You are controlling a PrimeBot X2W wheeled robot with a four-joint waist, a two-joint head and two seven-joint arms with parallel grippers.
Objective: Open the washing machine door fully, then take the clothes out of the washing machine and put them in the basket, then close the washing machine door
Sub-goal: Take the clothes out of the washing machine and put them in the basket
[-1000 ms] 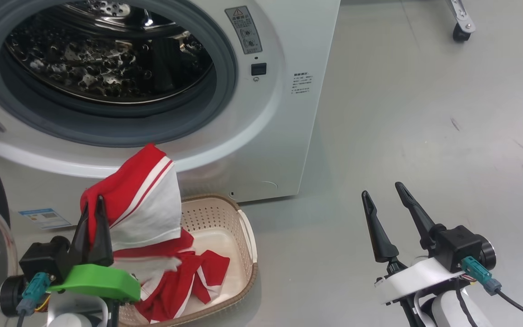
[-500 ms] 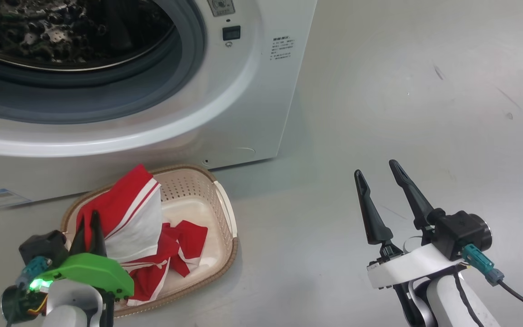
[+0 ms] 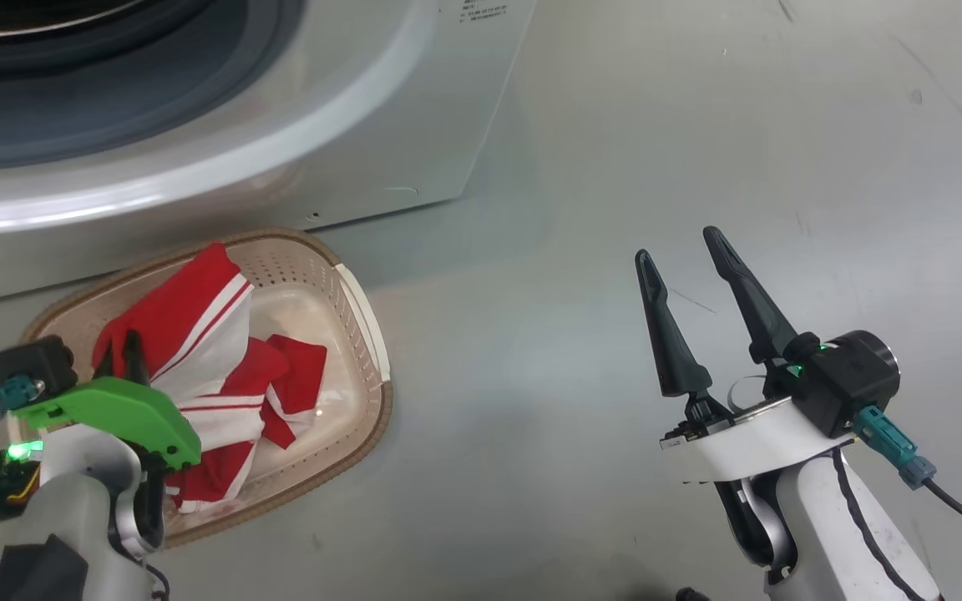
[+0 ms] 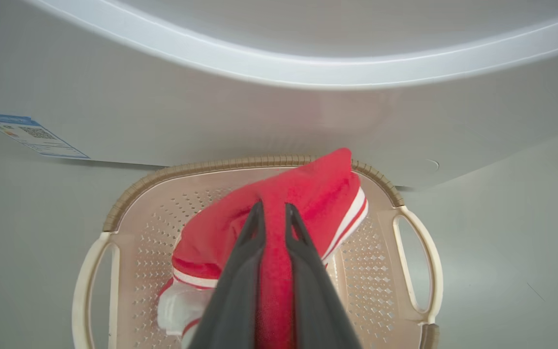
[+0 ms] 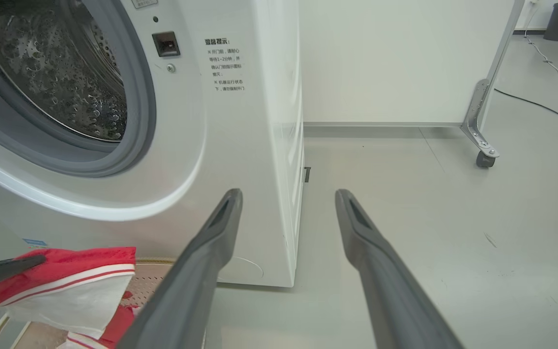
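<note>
Since what I can see of the drum [image 5: 66,72] looks bare, I judge the unloading nearly finished. Its opening stands uncovered, so the door must be swung back, and the red clothes [image 3: 197,309] are in the basket [image 3: 362,313], which stands on the floor [image 3: 615,125] just in front of the washing machine [image 3: 197,184]. My left gripper [image 3: 124,349] is pinched tight on a fold of the red cloth — the top of the garment stands up between its fingers above the basket's middle, with the rest heaped below. What is left, as I read it, is letting go and then shutting the door. My right gripper [image 3: 675,244] hangs spread wide and empty — well apart from the basket.
</note>
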